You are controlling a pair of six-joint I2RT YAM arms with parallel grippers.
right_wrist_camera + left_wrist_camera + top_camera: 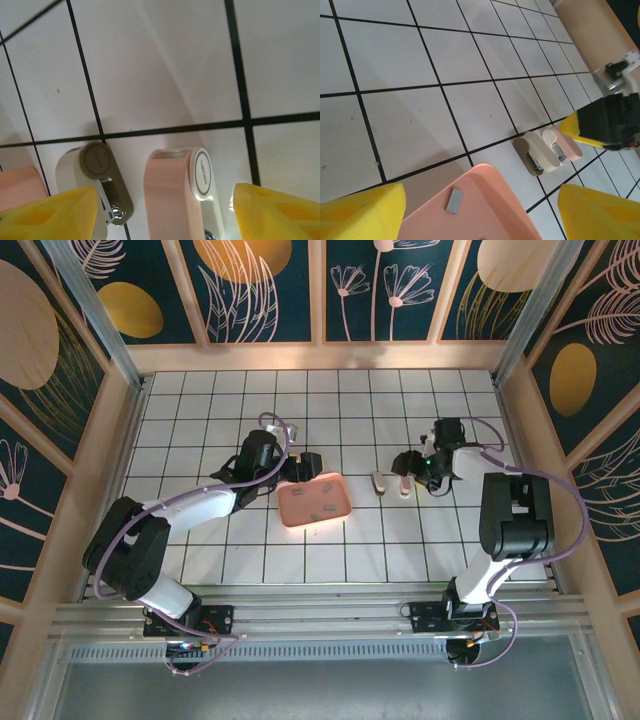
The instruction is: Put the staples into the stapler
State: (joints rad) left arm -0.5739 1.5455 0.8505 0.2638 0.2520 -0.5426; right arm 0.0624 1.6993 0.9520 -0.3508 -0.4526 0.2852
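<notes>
Two small staplers lie side by side on the tiles right of the pink tray: a taupe-and-cream stapler and a pink-and-cream stapler. Small grey staples lie on the tray; one strip is close below the left wrist camera. My left gripper hangs open over the tray's far corner with nothing in it. Over the staplers, my right gripper is open, the pink stapler lying between its yellow fingers with a gap on each side.
The floor is white tile with black lines, walled by wooden panels at the back and sides. The tray's right rim is about half a tile from the taupe stapler. My right arm's black wrist sits just beyond the staplers.
</notes>
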